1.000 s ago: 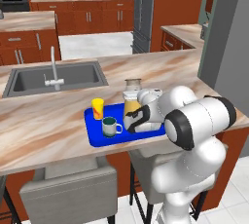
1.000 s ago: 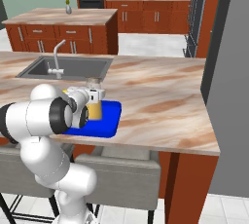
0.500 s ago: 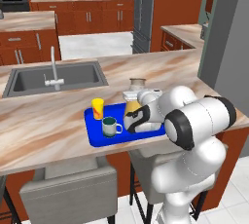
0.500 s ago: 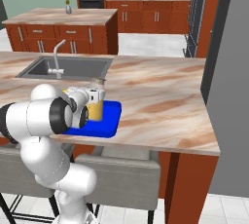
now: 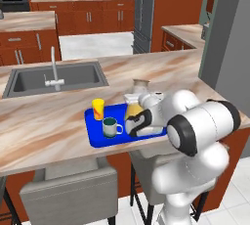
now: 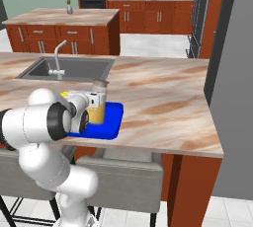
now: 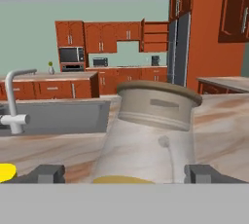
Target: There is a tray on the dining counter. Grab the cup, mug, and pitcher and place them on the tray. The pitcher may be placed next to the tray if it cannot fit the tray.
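Straddling pitcher, tool spread wide, left tip standing clear of glass body, right tip against it; no grip on it. Pitcher tilted, leaning to the right, on right part of blue tray, orange liquid low in base, cork lid on. Mug on tray just left of pitcher, handle toward it. Yellow cup upright at tray's back left corner. Tray on counter near sink. Judgement: all three items placed; only tool withdrawal left.
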You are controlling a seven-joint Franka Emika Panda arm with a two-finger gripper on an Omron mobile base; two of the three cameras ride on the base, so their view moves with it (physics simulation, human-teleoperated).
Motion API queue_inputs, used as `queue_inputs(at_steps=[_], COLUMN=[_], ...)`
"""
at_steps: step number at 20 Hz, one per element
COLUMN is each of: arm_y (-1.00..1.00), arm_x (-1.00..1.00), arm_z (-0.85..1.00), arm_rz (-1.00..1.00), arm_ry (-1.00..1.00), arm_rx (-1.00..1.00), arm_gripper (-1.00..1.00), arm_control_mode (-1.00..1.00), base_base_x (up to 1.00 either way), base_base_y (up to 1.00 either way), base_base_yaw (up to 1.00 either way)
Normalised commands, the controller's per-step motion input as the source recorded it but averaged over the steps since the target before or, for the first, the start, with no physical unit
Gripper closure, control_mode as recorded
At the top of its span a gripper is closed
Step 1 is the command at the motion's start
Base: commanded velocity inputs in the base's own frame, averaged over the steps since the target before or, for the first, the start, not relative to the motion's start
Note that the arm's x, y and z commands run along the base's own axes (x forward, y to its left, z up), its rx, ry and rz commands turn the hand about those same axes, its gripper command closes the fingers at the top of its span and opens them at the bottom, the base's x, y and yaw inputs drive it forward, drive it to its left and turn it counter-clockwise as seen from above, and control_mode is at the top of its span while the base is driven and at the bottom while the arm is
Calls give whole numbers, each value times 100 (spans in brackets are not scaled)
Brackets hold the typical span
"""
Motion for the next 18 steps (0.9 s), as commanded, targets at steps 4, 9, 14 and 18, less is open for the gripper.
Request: queue_inputs(at_steps=[4,9,14,18], arm_y=[0,0,0,0], arm_x=[-56,-16,0,0], arm_z=[0,0,-2,-23], arm_rz=[0,0,0,0], arm_ry=[0,0,0,0], arm_rx=[0,0,0,-2], arm_gripper=[-100,-100,-100,-100], arm_control_mode=[-100,-100,-100,-100], base_base_x=[0,0,0,0], base_base_y=[0,0,0,0], base_base_yaw=[0,0,0,0])
